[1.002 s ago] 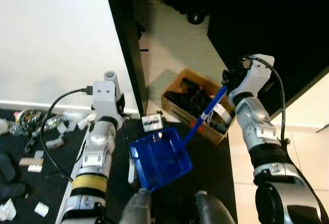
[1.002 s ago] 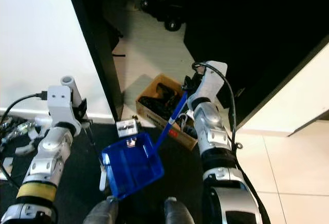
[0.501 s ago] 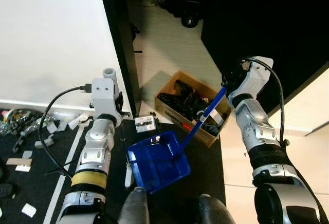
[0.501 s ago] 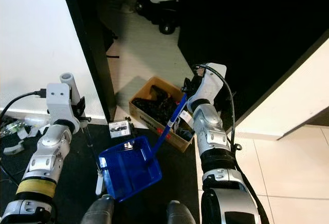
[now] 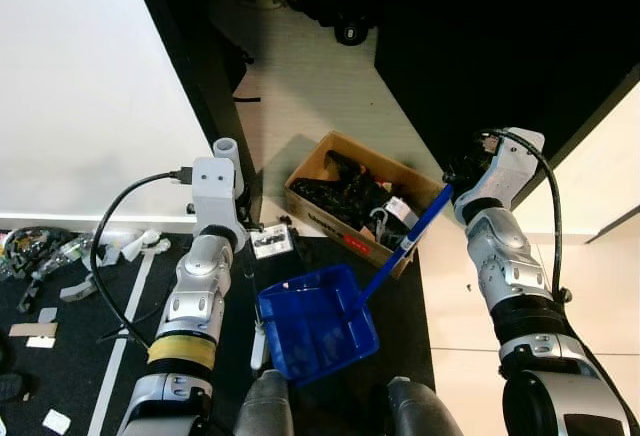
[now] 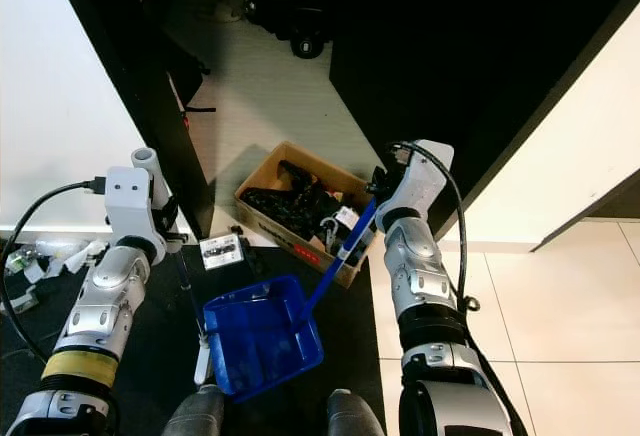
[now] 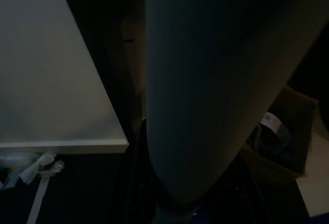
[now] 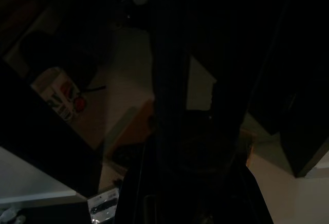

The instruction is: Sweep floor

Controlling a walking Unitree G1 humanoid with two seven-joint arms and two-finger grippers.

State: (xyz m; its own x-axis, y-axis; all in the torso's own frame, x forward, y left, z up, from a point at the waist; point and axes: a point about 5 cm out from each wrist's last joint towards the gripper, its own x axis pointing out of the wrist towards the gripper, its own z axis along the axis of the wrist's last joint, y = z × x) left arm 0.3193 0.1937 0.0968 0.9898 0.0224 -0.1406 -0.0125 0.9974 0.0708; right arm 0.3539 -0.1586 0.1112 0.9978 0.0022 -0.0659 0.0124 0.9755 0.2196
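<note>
The cardboard box (image 5: 352, 199) full of dark odds and ends sits on the pale floor (image 5: 320, 96) beside the black upright panel (image 5: 190, 86), and serves as the landmark here. Just on the robot's side of the box, the dark mat (image 5: 120, 336) begins; scraps of litter (image 5: 60, 261) lie on it well to the left of the box, and these look like what the sweeping is meant to collect.

The blue dustpan (image 5: 318, 322) hangs low over the mat, close in front of the box, its pan tilted with the open side up, probably so that nothing spills while the robot carries it. Its long blue handle (image 5: 405, 247) slants up past the box's near corner to the right gripper (image 5: 462, 174), which grips the top end; the fingers themselves are hidden, so I cannot tell how tightly they close.

The left gripper (image 5: 236, 218) is raised left of the box, and whether its fingers are spread or pressed together cannot be told. A pale stick (image 5: 258, 341) shows beside the dustpan.
</note>
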